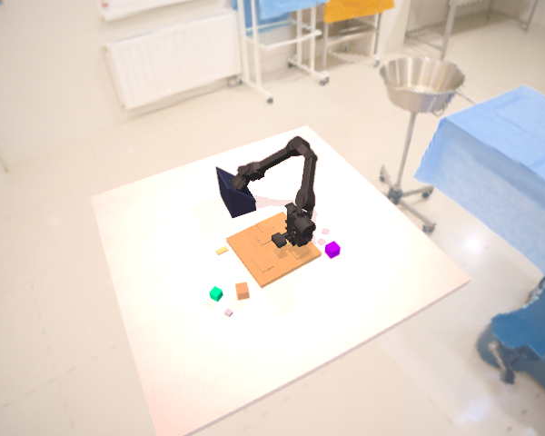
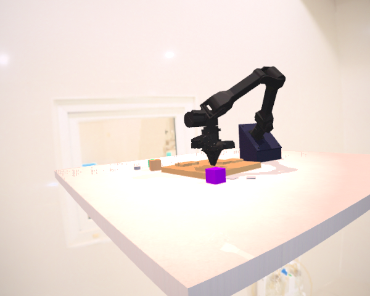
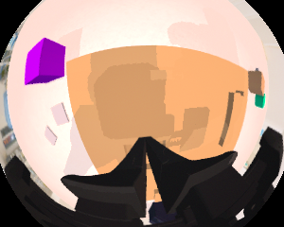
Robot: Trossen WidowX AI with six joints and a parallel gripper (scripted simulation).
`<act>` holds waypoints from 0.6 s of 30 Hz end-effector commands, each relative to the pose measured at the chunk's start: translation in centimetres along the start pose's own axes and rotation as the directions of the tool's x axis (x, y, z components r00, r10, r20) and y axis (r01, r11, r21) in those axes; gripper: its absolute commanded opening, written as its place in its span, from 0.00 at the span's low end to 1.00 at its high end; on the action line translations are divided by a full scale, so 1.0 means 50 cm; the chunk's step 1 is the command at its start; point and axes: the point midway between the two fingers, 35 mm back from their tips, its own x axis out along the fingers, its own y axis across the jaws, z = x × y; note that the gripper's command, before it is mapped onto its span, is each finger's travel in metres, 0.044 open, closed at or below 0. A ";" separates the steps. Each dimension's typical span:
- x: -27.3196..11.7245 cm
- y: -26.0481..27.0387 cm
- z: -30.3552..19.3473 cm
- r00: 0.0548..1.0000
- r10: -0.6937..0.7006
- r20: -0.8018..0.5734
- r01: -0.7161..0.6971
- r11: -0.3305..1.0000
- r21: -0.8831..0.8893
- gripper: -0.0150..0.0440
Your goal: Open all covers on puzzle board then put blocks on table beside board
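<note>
Gripper pinched shut over the puzzle board, blocks scattered around it

So the gripper (image 1: pixel 293 242) (image 2: pixel 213 164) (image 3: pixel 146 138) is closed right up, fingertips together, nothing in its grasp. It's pointing down over the puzzle board (image 1: pixel 263 253) (image 2: pixel 185 170) (image 3: pixel 204 90), tips low above the wood. Can't tell if they actually touch it. The black arm (image 1: pixel 275 162) (image 2: pixel 247 84) arches over to it from a dark wedge-shaped base (image 1: pixel 235 206) (image 2: pixel 269 156), which sits on the table near the board.

The board lies flat, with thin raised covers on top, same wood colour, so honestly I can't tell how far each one is open.

Around the board: a purple cube (image 1: pixel 332 249) (image 2: pixel 215 175) (image 3: pixel 46 61) is just beside it, with two flat pale pieces near the same side. Off another side there's an orange-brown block (image 1: pixel 242 291) (image 2: pixel 154 164) (image 3: pixel 256 82) near the board, and a green cube (image 1: pixel 215 293) (image 3: pixel 259 100) a bit further from it. A tiny greyish block (image 1: pixel 228 312) (image 2: pixel 136 167) is out past those two, and a small yellow piece (image 1: pixel 222 250) lies beside the board too. All of them are on the table (image 1: pixel 282 356) (image 2: pixel 179 216).
</note>
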 end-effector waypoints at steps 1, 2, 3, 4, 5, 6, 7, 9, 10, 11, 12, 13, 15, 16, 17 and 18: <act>-0.010 0.000 0.006 1.000 0.000 0.005 0.000 1.000 -0.003 0.25; -0.012 0.000 0.007 1.000 0.000 0.005 0.000 1.000 -0.003 0.25; -0.015 0.000 0.007 1.000 0.000 0.005 0.000 1.000 -0.003 0.25; -0.017 0.000 0.008 1.000 0.000 0.005 0.000 1.000 -0.003 0.25; -0.020 -0.001 0.008 1.000 0.000 0.005 0.000 1.000 -0.003 0.25; -0.022 -0.001 0.009 1.000 0.000 0.005 0.000 1.000 -0.003 0.25; -0.025 -0.001 0.009 1.000 -0.001 0.005 0.001 1.000 -0.003 0.25; -0.030 -0.001 0.010 1.000 -0.001 0.005 0.001 1.000 -0.003 0.25; -0.032 -0.001 0.011 1.000 -0.001 0.005 0.001 1.000 -0.003 0.25; -0.035 -0.001 0.011 1.000 -0.001 0.005 0.001 1.000 -0.003 0.25; -0.038 -0.001 0.011 1.000 -0.001 0.005 0.001 1.000 -0.003 0.25; -0.040 -0.001 0.012 1.000 -0.001 0.005 0.001 1.000 -0.003 0.25; -0.045 -0.002 0.013 1.000 -0.001 0.005 0.001 1.000 -0.003 0.25; -0.048 -0.002 0.013 1.000 -0.001 0.005 0.001 1.000 -0.003 0.25; -0.050 -0.002 0.013 1.000 -0.002 0.005 0.002 1.000 -0.003 0.25; -0.053 -0.002 0.014 1.000 -0.002 0.005 0.002 1.000 -0.003 0.25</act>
